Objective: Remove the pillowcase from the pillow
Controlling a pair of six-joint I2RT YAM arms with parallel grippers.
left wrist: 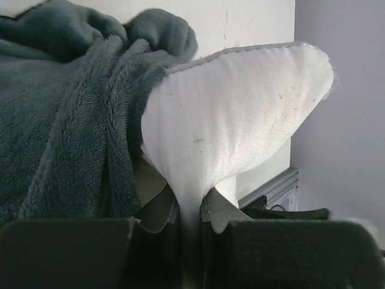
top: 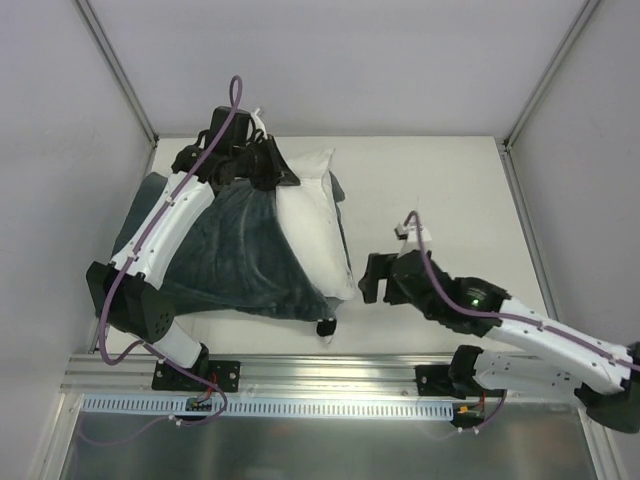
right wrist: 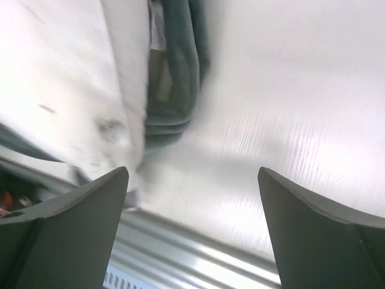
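Over the table (top: 440, 200) the pillow (top: 310, 220) slopes up lengthwise away from us, half in its pillowcase (top: 235, 250); our left gripper (left wrist: 191, 215) pinches the pillow's far corner, our right gripper (right wrist: 192, 211) open beside its near end.

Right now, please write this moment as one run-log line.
left gripper: shut on pillow corner | right gripper: open, empty | pillowcase: partly off

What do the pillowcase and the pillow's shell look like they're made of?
Pillowcase: looks like plush fleece or a similar pile fabric, dark teal and matte. The fuzzy nap and soft rounded folds show in the left wrist view.
Pillow: the shell looks like woven cotton or a cotton blend, white and matte, with a fine weave texture, a stitched edge seam and a few small dark flecks. The exact fibre can't be told by look.
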